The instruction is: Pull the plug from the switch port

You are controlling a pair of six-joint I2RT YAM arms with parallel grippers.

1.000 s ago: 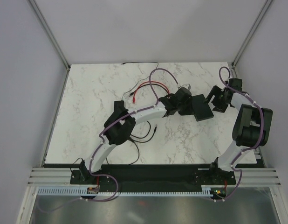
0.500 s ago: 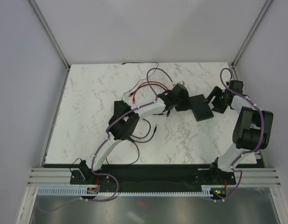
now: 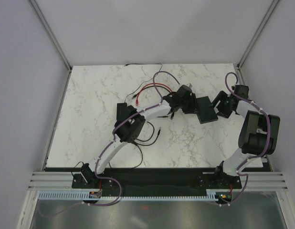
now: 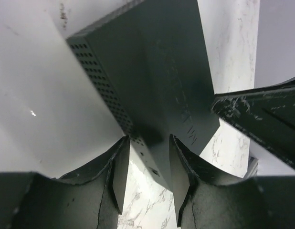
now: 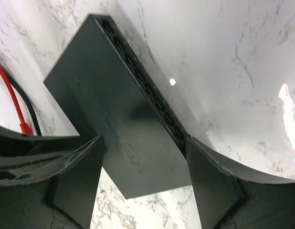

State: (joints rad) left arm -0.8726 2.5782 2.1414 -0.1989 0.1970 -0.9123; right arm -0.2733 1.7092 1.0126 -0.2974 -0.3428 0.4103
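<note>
The flat black switch box (image 3: 206, 109) lies right of the table's middle, between my two grippers. Its row of switch ports (image 5: 142, 81) runs along the long edge in the right wrist view, and no plug shows in any socket; the plug is out of view. My left gripper (image 3: 193, 104) is at the box's left end. In its wrist view the jaws (image 4: 150, 164) stand open around a corner of the box (image 4: 162, 71), with a gap beside the perforated side. My right gripper (image 3: 218, 106) is at the box's right edge. One finger sits at that edge, the other outside it to the right, and contact is unclear.
A red cable (image 3: 148, 88) and thin black cables (image 3: 146, 138) lie loose on the marble table (image 3: 100, 105) left of the box. The red and black cables (image 5: 16, 102) also show beyond the box in the right wrist view. The frame walls stand at the table's back and sides.
The left jaws have opened from nearly closed. The box and left wrist shifted slightly toward the back. The right fingers have narrowed a little.
</note>
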